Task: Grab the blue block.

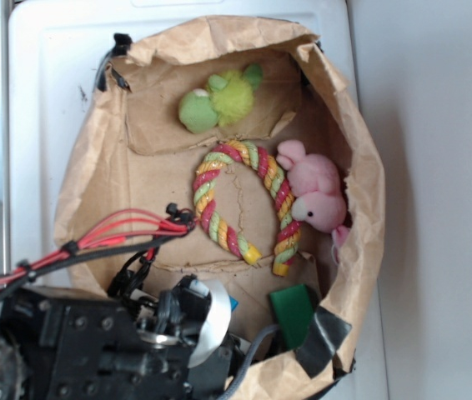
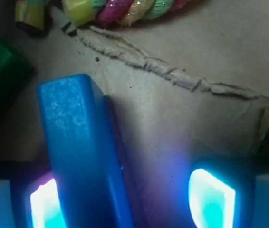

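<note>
Pincer (image 2: 132, 199) wide open, gripping nothing; blue block (image 2: 80, 152) sits between its fingers, hugging the left one, long axis pointing straight ahead.

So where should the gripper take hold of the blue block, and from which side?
Across its narrow thickness, coming straight down from above: the blue block stands on edge between the open gripper fingers, nearer one finger, its flat broad faces toward the pads.

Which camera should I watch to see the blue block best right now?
The wrist view: the blue block fills the foreground, standing between the tool's lit fingers, close against the left one. The exterior view shows only a sliver of blue beside the arm.
</note>
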Controlling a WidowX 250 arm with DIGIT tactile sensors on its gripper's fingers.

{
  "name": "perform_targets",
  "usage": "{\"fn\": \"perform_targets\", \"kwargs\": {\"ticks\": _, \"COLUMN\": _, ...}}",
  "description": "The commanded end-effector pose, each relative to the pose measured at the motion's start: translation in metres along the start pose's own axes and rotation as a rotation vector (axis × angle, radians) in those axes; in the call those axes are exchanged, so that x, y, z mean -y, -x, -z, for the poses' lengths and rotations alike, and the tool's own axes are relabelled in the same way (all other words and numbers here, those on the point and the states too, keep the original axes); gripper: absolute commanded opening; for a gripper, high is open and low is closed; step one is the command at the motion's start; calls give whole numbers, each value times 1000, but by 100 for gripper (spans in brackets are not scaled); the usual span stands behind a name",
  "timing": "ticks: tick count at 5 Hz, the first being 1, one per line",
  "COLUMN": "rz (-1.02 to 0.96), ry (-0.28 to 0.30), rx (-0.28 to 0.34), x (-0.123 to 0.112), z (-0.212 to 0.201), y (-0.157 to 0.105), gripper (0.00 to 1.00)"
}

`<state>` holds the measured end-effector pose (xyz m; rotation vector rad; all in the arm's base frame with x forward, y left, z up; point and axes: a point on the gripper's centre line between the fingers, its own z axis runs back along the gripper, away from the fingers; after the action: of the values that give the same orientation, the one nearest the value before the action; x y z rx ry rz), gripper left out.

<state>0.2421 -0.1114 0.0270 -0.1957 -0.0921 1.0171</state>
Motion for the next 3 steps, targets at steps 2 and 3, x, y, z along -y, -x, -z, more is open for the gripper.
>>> {"fn": "perform_targets", "kwargs": {"ticks": 2, "rz": -26, "ry": -5, "rx": 7, "x": 3, "z": -3, "y": -6, "gripper": 100}}
{"fn": "perform_targets", "kwargs": {"ticks": 3, "rz": -44, "ry": -5, "rx": -3, "x": 3, "z": -3, "y": -9, "gripper": 0}}
